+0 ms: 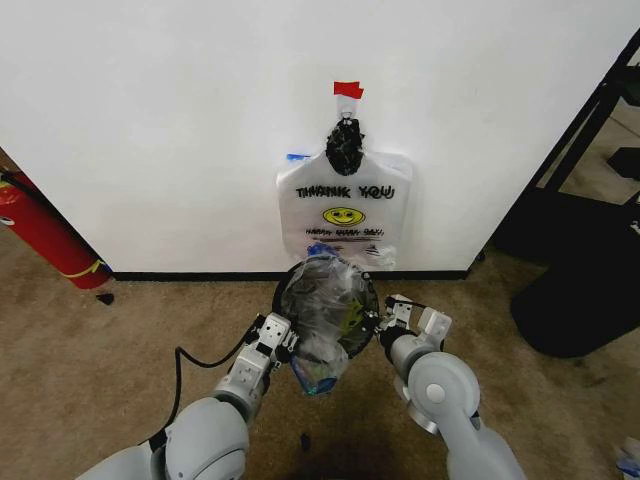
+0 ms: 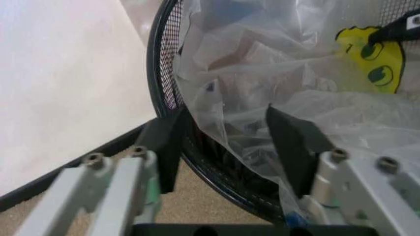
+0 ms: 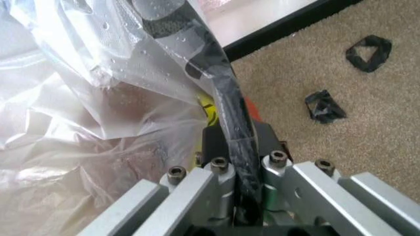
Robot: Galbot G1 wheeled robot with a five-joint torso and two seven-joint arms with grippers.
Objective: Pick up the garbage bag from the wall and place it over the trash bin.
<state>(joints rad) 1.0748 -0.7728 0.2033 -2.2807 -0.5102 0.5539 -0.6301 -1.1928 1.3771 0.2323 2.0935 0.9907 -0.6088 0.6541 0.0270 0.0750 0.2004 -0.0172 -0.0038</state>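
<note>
The garbage bag [image 1: 325, 315], crinkly clear film with blue patches, lies over the mouth of the black mesh trash bin [image 1: 281, 300] at the foot of the wall. My left gripper [image 1: 285, 335] is at the bin's left rim. In the left wrist view it [image 2: 229, 147] is open, one finger outside the mesh wall [image 2: 167, 73] and one inside over the bag [image 2: 262, 64]. My right gripper [image 1: 388, 320] is at the right rim, where it [image 3: 243, 172] is shut on the bag's thin film. The bag [image 3: 78, 123] bunches beside it.
A second smiley "THANK YOU" bag [image 1: 345, 215] hangs on the wall under red tape [image 1: 348, 90]. A red fire extinguisher [image 1: 45, 240] leans at the left. A dark bulky object [image 1: 580, 300] and black frame stand at the right. Black scraps [image 3: 369, 51] lie on the carpet.
</note>
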